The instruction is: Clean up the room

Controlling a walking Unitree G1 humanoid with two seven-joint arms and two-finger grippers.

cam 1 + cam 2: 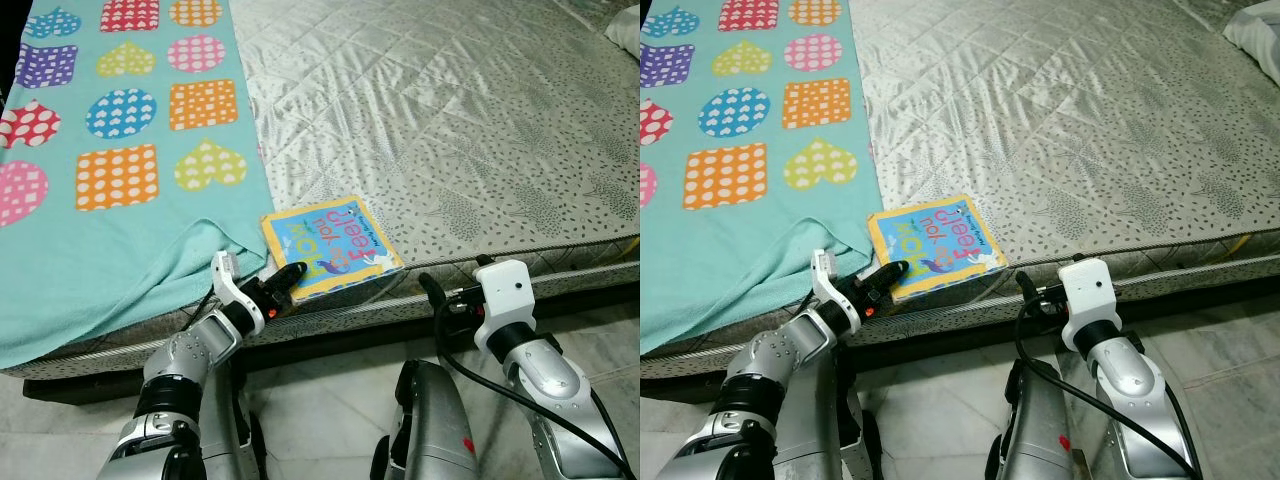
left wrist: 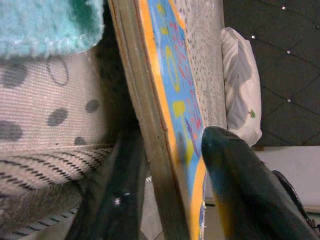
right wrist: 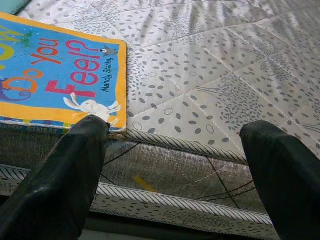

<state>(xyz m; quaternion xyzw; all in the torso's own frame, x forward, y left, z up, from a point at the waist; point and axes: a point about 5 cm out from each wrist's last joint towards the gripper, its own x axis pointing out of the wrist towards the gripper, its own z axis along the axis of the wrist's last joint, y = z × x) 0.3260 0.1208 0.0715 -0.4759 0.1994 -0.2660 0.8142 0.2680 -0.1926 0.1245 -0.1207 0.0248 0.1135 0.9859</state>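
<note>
Left wrist view: book (image 2: 172, 115) edge between left claw (image 2: 167, 200) fingers.

Clearances at the near mattress edge

The book (image 1: 330, 247) overhangs the mattress (image 1: 450, 130) edge at 6 o'clock; the left gripper (image 1: 283, 283) straddles its near corner, one finger above and one below, filling that gap. At 9 o'clock the teal blanket (image 1: 120, 160) drapes over the edge, touching the book's side. From 12 to 3 o'clock lies bare quilted surface. The right gripper (image 3: 175, 165), fingers wide apart, faces the mattress side wall just beside the book.
</note>
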